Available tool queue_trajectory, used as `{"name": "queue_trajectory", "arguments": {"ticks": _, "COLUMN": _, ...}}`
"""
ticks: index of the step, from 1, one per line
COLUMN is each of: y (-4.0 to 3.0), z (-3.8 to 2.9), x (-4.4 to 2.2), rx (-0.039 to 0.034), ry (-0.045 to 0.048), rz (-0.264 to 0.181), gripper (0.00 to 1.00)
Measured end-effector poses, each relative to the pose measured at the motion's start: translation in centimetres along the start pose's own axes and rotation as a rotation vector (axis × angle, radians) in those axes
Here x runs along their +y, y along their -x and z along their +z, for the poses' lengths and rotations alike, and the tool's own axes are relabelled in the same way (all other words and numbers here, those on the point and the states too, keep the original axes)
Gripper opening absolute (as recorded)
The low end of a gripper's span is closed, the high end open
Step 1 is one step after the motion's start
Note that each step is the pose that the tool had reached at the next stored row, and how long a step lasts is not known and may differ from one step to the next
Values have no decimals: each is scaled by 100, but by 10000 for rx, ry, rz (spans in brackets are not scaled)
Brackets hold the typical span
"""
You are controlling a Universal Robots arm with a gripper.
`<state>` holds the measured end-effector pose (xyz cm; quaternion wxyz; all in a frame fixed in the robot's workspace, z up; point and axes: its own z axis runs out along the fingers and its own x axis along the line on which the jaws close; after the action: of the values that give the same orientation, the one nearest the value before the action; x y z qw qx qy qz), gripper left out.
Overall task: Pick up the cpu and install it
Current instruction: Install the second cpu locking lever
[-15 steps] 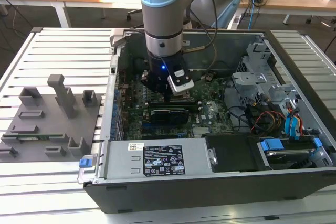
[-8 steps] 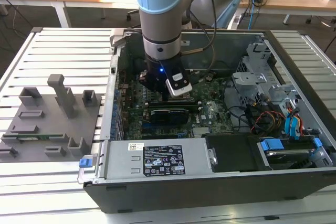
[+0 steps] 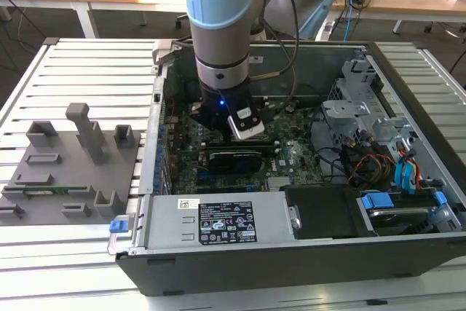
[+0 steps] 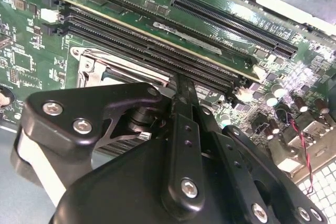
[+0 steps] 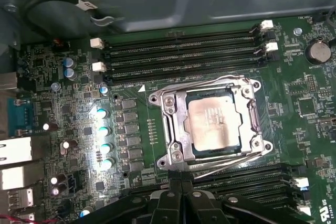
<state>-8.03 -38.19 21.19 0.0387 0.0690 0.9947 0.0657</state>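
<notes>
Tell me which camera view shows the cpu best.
The first wrist view: the cpu lies flat inside the socket frame, its whole silver top open to the camera. In the second wrist view the pincer blocks the socket area, leaving just a corner of the frame visible. In the exterior view the arm covers that spot.

Open computer case (image 3: 218,267), grey fixture tray (image 3: 69,172) (exterior view's left)

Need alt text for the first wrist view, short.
The cpu, silver-grey top up, sits inside the metal socket frame at the middle of a green motherboard. Black memory slots run beside the socket, and the black gripper's linkage is in the foreground.
</notes>
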Motion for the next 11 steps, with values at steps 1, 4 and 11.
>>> {"name": "queue_trajectory", "arguments": {"ticks": 1, "y": 0, "z": 1, "x": -2, "rx": 3, "ry": 13, "rz": -6, "gripper": 11}}
{"name": "queue_trajectory", "arguments": {"ticks": 4, "y": 0, "z": 8, "x": -7, "rx": 12, "ry": 54, "rz": -26, "gripper": 11}}
{"name": "queue_trajectory", "arguments": {"ticks": 11, "y": -33, "z": 79, "x": -77, "rx": 121, "ry": 692, "rz": -153, "gripper": 11}}
